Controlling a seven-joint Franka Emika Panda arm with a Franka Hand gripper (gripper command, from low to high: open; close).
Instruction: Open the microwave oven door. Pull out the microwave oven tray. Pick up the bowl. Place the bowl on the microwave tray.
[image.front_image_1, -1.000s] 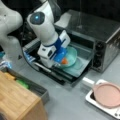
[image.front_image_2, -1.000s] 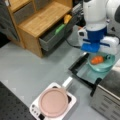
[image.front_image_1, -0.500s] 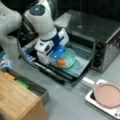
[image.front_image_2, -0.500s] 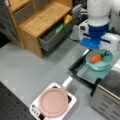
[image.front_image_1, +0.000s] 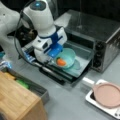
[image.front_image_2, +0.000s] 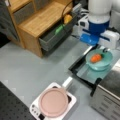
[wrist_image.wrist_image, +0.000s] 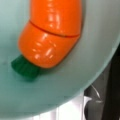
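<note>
My work surface is a flat grey table. On it I see the boxy silver-grey metal microwave oven, a light wooden cabinet with an open grey drawer, and a white rectangular induction cooktop bearing a round pink pan.

Both front views high, angled down from opposite sides, sharing bowl; wrist view very close above bowl.
</note>
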